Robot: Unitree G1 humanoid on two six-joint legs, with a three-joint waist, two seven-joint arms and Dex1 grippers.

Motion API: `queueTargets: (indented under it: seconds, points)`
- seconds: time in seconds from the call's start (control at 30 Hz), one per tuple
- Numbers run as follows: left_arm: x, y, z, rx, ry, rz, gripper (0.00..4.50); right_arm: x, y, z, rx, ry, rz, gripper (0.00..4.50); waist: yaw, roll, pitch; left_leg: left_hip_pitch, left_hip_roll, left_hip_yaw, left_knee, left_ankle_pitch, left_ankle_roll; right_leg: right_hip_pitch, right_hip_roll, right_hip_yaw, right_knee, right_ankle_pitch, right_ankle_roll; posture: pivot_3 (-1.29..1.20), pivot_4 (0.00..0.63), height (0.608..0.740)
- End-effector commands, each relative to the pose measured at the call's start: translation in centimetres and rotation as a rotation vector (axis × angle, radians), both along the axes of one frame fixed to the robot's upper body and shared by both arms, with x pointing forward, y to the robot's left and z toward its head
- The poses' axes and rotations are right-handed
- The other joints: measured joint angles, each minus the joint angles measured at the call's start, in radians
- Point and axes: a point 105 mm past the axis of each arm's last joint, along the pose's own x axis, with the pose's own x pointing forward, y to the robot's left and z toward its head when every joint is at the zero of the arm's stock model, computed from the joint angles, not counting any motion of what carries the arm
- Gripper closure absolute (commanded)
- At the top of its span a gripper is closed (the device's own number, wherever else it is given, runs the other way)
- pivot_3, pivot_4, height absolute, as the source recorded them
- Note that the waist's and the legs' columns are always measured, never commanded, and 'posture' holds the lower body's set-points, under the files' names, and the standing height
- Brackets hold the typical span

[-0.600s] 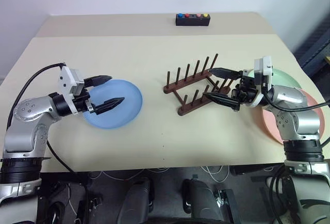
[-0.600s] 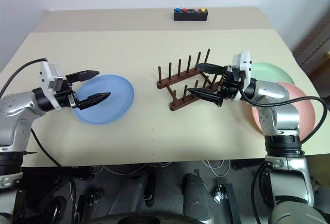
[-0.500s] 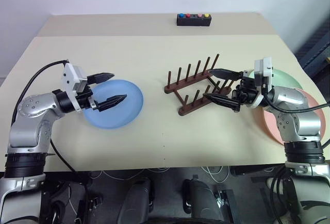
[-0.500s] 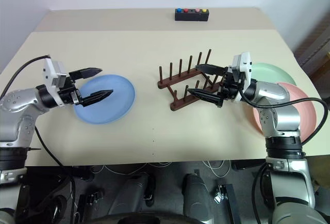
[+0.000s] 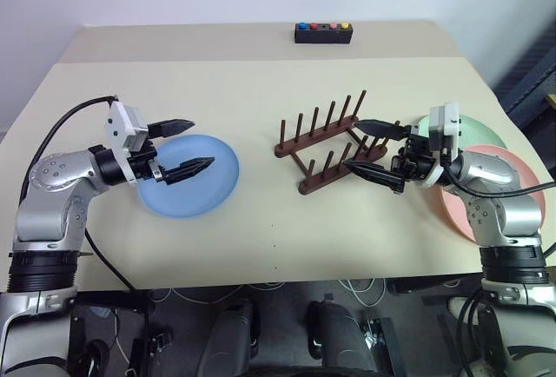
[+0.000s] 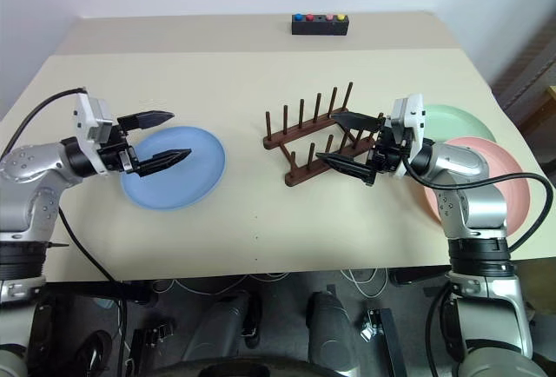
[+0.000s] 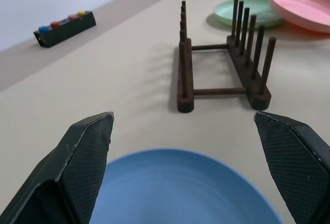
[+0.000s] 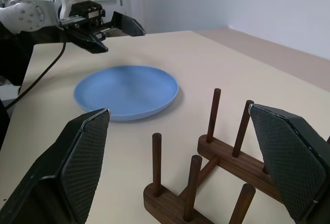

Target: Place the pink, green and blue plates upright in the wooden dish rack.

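Three plates lay flat on the table (image 5: 261, 221), none racked. The blue plate (image 5: 204, 188) sat at nine o'clock of the empty wooden dish rack (image 5: 328, 146), with the green plate (image 5: 473, 129) and pink plate (image 5: 512, 181) overlapping at three o'clock. The left gripper (image 5: 181, 145) hovered over the blue plate, fingers spread, holding nothing, apparently staged for pickup. The right gripper (image 5: 376, 148) stood beside the rack, likewise spread and empty. The rack had twelve pegs on two rails.

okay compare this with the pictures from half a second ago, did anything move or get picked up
Hardly anything. The left gripper has edged a little farther over the blue plate, and the right gripper hangs by the rack much as before. Both stay open and empty. The blue, green and pink plates lie flat where they were, and the rack has not moved.
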Motion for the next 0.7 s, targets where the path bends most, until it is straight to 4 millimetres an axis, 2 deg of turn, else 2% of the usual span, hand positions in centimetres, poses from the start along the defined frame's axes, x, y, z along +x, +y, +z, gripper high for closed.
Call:
queueTargets:
  seconds: [0.03, 0.17, 0.43, 0.53, 0.6, 0.7]
  points:
    - [-0.6, 0.2, 1.5, -0.002, -0.05, 0.009, 0.0, 0.0, 0.1, 1.4, 0.008, -0.064, 0.012, 0.08, 0.0, 0.0, 0.0, 0.0, 0.0, 0.0, 0.0, 0.0, 0.0, 0.0, 0.0, 0.0, 0.0, 0.0, 0.0, 0.0, 0.15, 0.735]
    - [-0.7, 0.0, 1.1, -0.004, -0.04, 0.008, 0.0, 0.3, 0.1, 1.8, 0.014, -0.072, 0.009, 0.08, 0.0, 0.0, 0.0, 0.0, 0.0, 0.0, 0.0, 0.0, 0.0, 0.0, 0.0, 0.0, 0.0, 0.0, 0.0, 0.0, 0.15, 0.735]
    - [-1.1, -2.1, 0.9, -0.007, -0.027, -0.043, 0.0, 0.8, 0.2, 1.5, 0.014, -0.066, 0.022, 0.08, 0.001, 0.0, 0.0, 0.0, 0.0, 0.0, 0.0, 0.0, 0.0, 0.0, 0.0, 0.0, 0.0, 0.0, 0.0, 0.0, 0.15, 0.735]
    - [-1.2, -4.9, 0.0, -0.039, 0.069, -0.111, 0.0, 0.7, 0.3, 1.5, 0.017, -0.07, 0.022, 0.08, 0.003, 0.0, 0.0, 0.0, 0.0, 0.0, 0.0, 0.0, 0.0, 0.001, 0.0, 0.0, 0.0, 0.0, 0.0, 0.0, 0.15, 0.735]
    - [-1.1, -5.9, -0.3, -0.041, 0.101, -0.128, 0.0, 0.6, 0.0, 1.6, 0.016, -0.072, 0.018, 0.08, 0.006, 0.0, 0.0, 0.0, 0.0, 0.0, 0.001, 0.0, 0.0, 0.001, 0.0, 0.0, 0.0, 0.0, 0.0, 0.0, 0.15, 0.735]
    - [-0.3, -8.4, -1.3, -0.006, 0.116, -0.148, 0.0, 0.1, -1.0, 1.8, 0.009, -0.066, 0.003, 0.08, 0.014, 0.0, 0.0, 0.0, 0.0, 0.0, 0.001, 0.0, 0.0, 0.001, 0.0, 0.0, 0.0, 0.0, 0.0, 0.0, 0.15, 0.735]
